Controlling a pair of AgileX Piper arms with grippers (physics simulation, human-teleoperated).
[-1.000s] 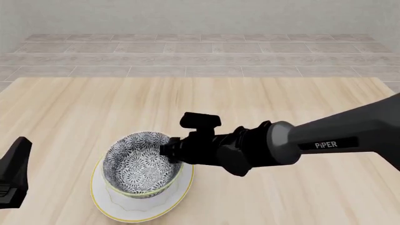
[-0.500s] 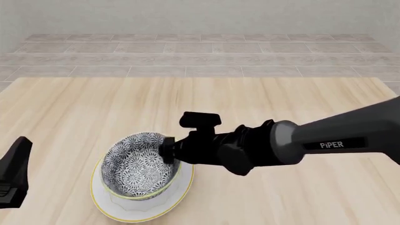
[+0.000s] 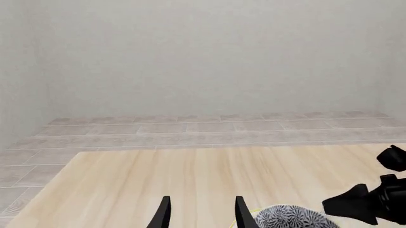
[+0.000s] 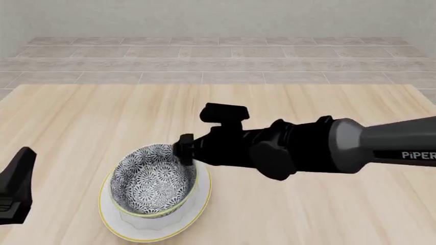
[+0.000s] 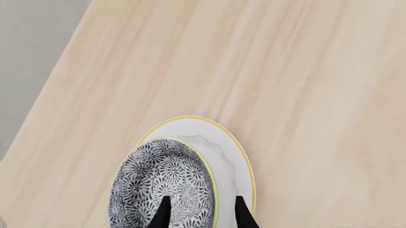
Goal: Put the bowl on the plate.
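Right wrist view: jaws parted, straddling bowl (image 5: pixel 161 183) rim.

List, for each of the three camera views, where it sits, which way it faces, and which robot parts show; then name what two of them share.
Front view: fixed above and behind the arms, looking forward and down at the table; shows the right arm and a bit of the left hand.
Left wrist view: behind the left hand, facing across the table to the wall; fingertips show.
Right wrist view: behind the right hand, looking down; fingertips straddle the bowl's rim.
Shared: all three show the bowl on the plate.
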